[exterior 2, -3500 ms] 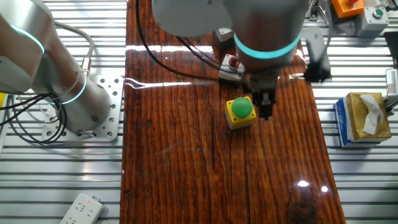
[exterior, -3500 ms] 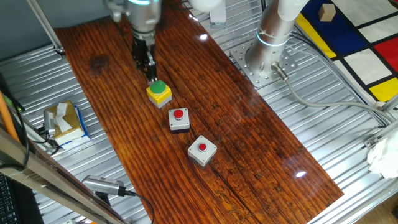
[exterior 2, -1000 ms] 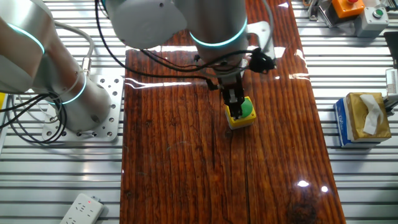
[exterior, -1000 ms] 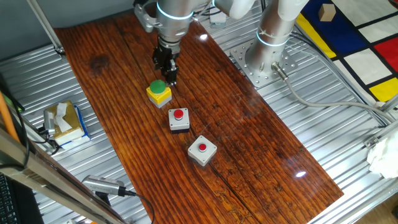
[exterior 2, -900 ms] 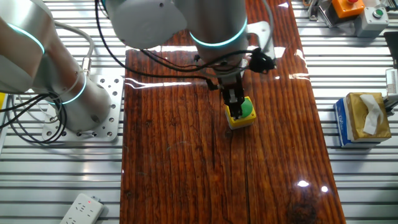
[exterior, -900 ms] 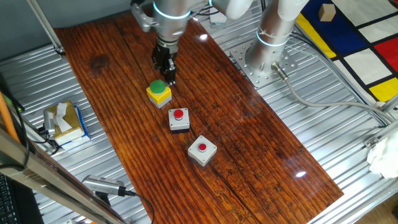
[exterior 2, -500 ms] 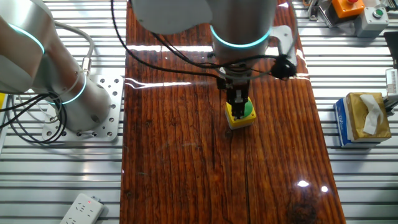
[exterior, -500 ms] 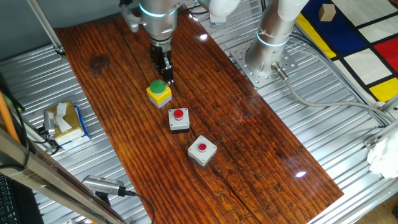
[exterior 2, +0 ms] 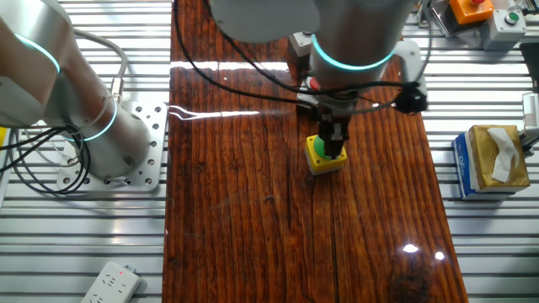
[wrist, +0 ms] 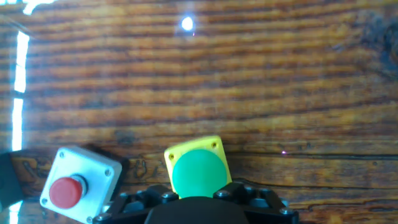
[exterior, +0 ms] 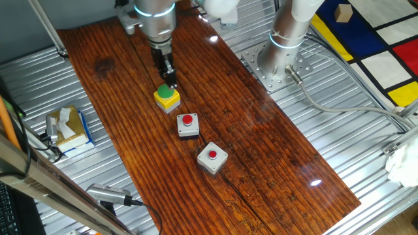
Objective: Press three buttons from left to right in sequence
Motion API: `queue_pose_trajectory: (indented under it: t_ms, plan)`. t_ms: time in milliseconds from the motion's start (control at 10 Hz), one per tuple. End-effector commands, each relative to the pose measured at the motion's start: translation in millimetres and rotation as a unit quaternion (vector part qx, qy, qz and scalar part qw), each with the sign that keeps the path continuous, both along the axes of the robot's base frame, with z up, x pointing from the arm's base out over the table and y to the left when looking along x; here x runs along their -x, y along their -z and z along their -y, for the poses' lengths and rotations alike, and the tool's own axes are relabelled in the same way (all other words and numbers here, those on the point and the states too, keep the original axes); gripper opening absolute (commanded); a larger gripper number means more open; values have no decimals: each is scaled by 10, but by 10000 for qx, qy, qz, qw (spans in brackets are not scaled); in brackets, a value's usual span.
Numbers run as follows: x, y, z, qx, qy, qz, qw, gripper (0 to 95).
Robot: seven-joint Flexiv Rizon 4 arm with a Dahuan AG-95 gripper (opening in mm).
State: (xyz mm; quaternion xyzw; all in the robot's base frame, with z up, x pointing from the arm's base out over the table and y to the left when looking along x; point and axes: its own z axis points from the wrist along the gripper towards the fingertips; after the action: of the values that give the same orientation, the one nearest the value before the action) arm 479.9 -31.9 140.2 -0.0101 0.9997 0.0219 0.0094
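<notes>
Three buttons are waiting on your table (exterior: 261, 150). Nearest the camera is the grey box (exterior: 212, 157), then the white-and-black one (exterior: 188, 125), then the yellow box (exterior: 167, 97). Your gripper (exterior: 171, 81) is now moving back over its green cap (wrist: 198, 175); whether its fingers are apart, you cannot tell. First press is probably starting.

Bench: dark striped wooden board (exterior: 248, 124) over ribbed metal.
Yellow box, green cap (exterior: 167, 97): mid-board, toward one long edge.
White-and-black box, red cap (exterior: 188, 125): just beside it.
Grey box, red cap (exterior: 212, 157): next in the row.
</notes>
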Motion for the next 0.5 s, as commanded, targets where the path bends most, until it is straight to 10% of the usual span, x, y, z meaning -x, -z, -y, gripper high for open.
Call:
queue_pose_trajectory:
  t_ms: [100, 300, 400, 500]
  plan:
    - [-58, -12, -9, -84, 51, -67, 9999, 570]
    - [-129, -33, -21, -199, 108, -26, 9997, 570]
    - [-156, -41, -26, -209, 106, -1, 9997, 760]
    - [-180, -49, -31, -218, 110, 0, 9997, 760]
